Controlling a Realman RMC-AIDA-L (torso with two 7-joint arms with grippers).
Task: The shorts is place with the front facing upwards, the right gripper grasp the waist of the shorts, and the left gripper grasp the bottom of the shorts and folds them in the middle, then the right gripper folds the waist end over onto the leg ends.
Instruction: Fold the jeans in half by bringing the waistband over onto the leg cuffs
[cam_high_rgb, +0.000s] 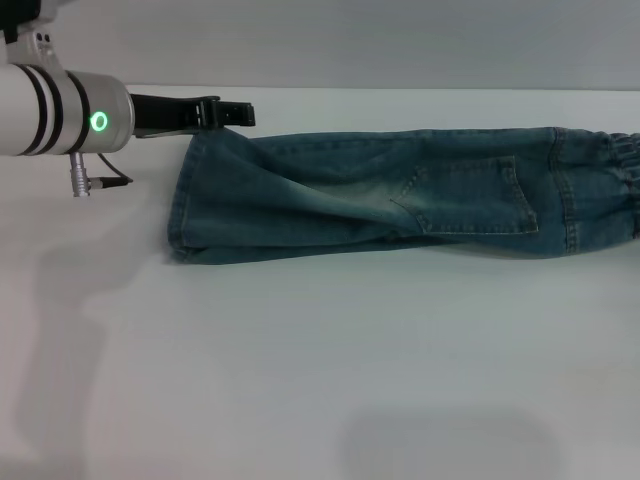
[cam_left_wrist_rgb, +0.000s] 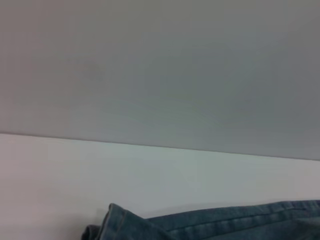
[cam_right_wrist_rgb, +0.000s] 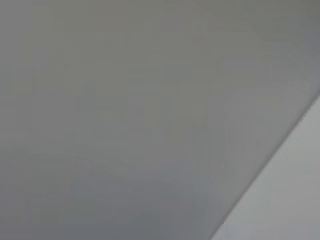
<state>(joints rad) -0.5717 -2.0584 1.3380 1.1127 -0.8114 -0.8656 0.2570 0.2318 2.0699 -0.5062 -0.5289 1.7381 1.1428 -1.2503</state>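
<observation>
The denim shorts (cam_high_rgb: 400, 195) lie folded lengthwise in a long strip across the white table (cam_high_rgb: 320, 350). The puckered waist (cam_high_rgb: 620, 180) is at the right edge of the head view. The bottom of the shorts, the stitched leg ends (cam_high_rgb: 185, 215), is at the left. My left gripper (cam_high_rgb: 245, 114) sits just beyond the far corner of the leg ends, close to the hem; contact with the cloth cannot be made out. In the left wrist view a strip of denim (cam_left_wrist_rgb: 225, 225) shows. The right gripper is out of view.
A back pocket seam (cam_high_rgb: 470, 195) faces up on the folded strip. Behind the table's far edge stands a grey wall (cam_high_rgb: 350, 40). The right wrist view shows only grey wall and a sliver of pale surface (cam_right_wrist_rgb: 300, 190).
</observation>
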